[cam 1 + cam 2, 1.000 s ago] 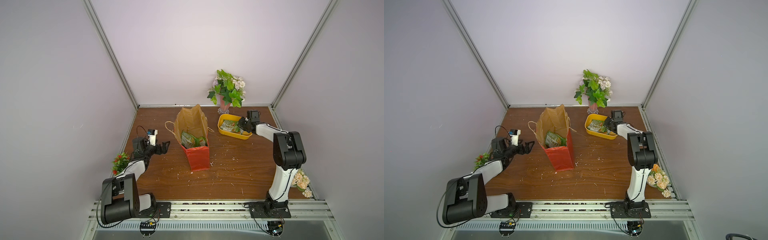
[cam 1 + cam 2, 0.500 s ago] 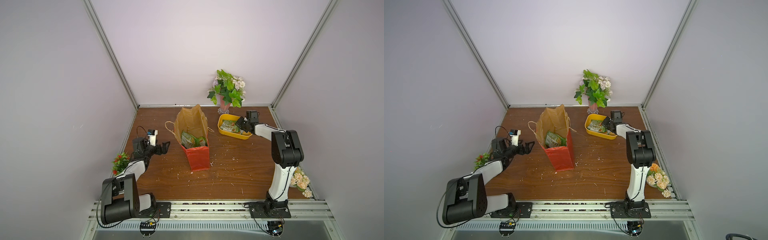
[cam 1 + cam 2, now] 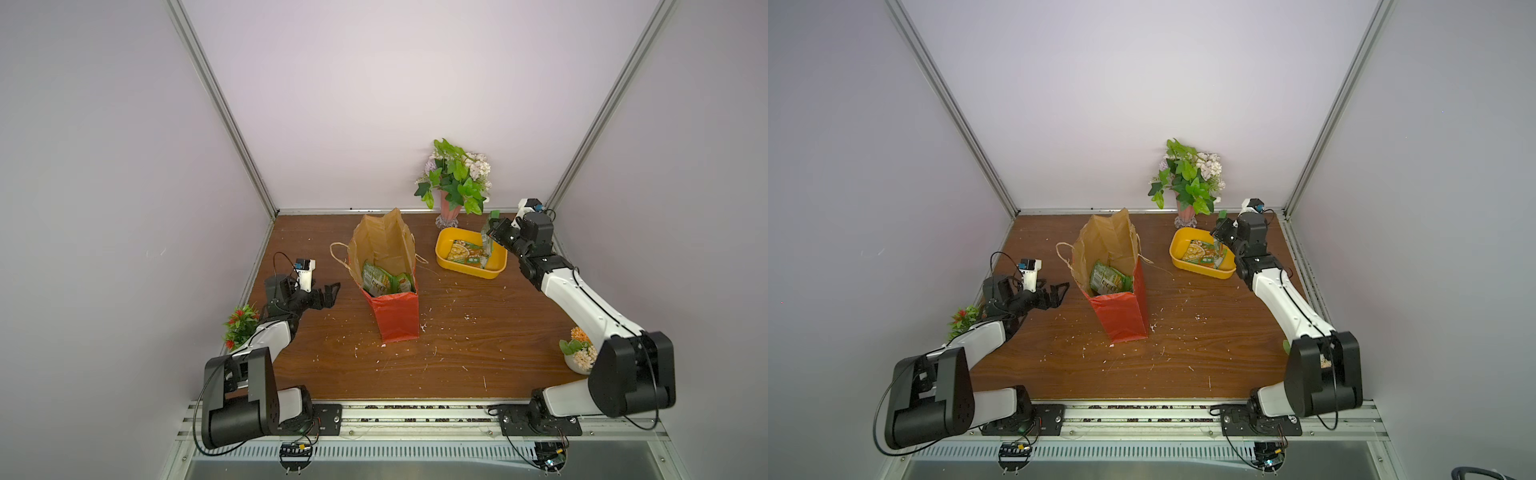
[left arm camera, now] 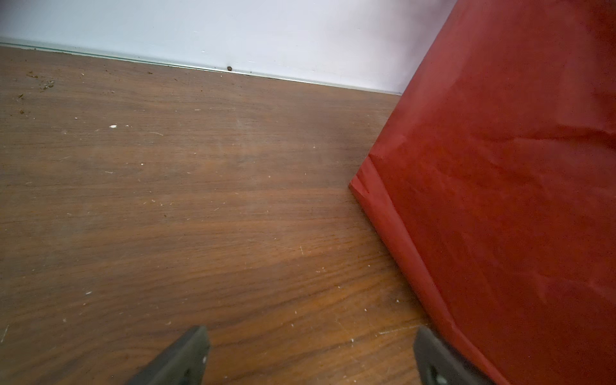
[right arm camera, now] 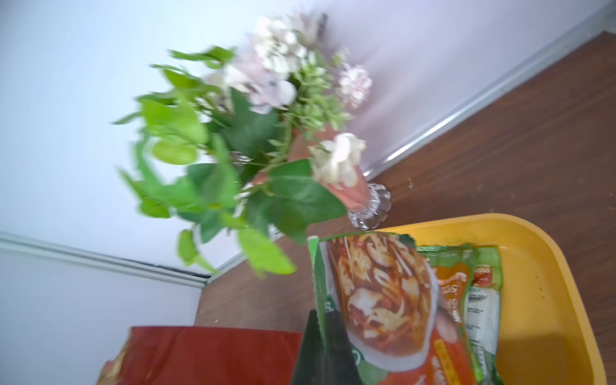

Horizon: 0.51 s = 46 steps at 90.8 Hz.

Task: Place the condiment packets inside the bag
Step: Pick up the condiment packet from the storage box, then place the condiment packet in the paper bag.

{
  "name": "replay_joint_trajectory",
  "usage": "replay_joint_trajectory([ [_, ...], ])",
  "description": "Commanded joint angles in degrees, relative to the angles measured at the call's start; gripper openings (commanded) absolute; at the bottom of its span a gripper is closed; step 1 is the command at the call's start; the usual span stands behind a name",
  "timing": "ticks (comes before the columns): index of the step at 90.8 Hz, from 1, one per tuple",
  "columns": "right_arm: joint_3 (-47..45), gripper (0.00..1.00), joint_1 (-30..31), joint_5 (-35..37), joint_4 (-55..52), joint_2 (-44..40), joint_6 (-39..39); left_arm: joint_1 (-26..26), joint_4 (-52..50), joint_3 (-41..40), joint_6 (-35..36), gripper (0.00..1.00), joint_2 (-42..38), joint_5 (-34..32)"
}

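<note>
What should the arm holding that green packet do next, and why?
Probably carry it sideways to the bag and over its open mouth. The right fingers are shut on one packet, held up above the yellow tub, and the bag stands upright and open, with packets already inside.

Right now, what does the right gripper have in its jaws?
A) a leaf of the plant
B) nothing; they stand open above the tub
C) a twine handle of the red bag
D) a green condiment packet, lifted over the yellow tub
D: the right gripper has its jaws shut on the edge of a green packet that hangs over the yellow tub, where a second packet lies flat.
</note>
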Motion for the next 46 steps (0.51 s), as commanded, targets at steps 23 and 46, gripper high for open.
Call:
replay_joint_trajectory([
  [23,10.8,0.0,20.0,7.4,-5.8,-9.2,-7.3,0.6,0.9,-0.3,0.4,0.99,-0.9,0.6],
  [46,23.3,0.0,35.1,12.0,-8.4,-2.0,-12.1,0.6,1.0,-0.5,0.4,0.99,-1.0,0.7],
])
